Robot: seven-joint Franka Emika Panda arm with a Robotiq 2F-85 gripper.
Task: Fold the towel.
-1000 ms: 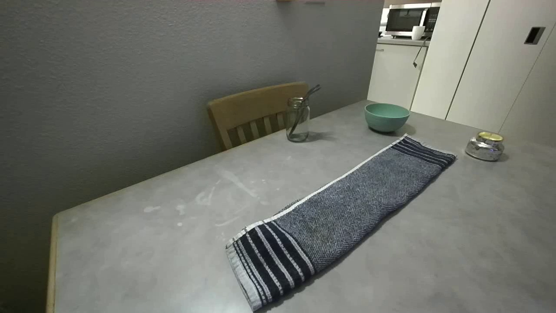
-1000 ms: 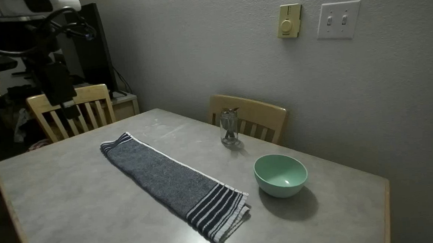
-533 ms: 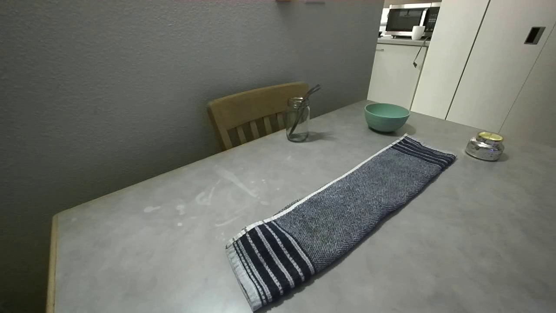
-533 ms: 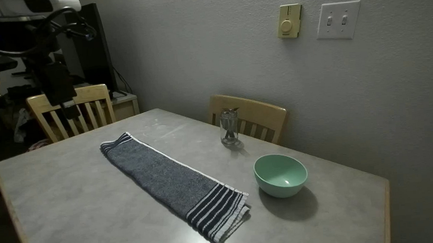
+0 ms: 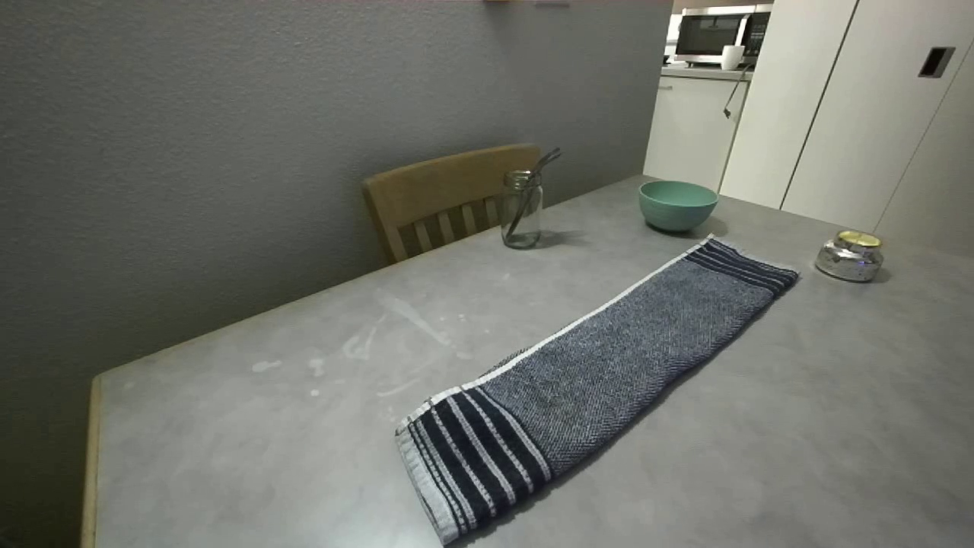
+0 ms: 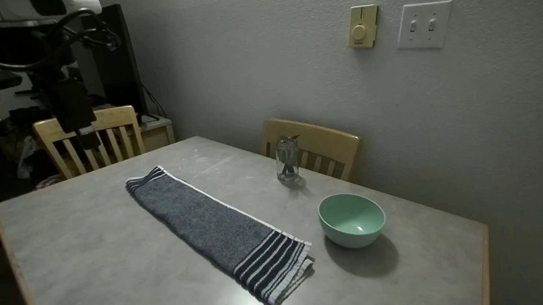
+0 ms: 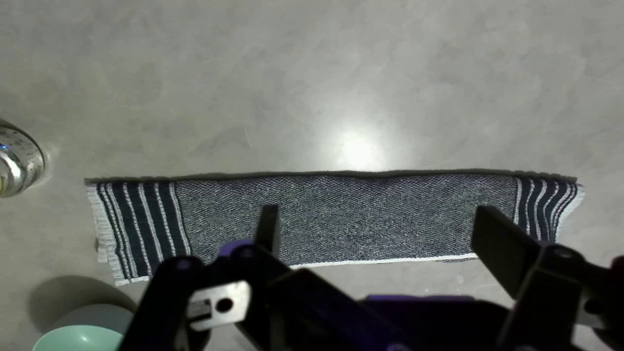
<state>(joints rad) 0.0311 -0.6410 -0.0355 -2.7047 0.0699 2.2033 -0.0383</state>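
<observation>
The towel is long, narrow and dark grey, with navy and white striped ends. It lies flat on the table in both exterior views, with a white edge along one long side. Its layers part slightly at one striped end. The wrist view shows its whole length, partly hidden by my fingers. My gripper is open, its two fingers wide apart with nothing between them. In an exterior view the gripper hangs in the air above and beyond a striped end, apart from the towel. It is out of the remaining exterior view.
A green bowl stands near one towel end. A glass jar with utensils stands near the wall side. A silver candle jar is near the towel's end. Chairs stand at the table's edges, and a wall runs alongside.
</observation>
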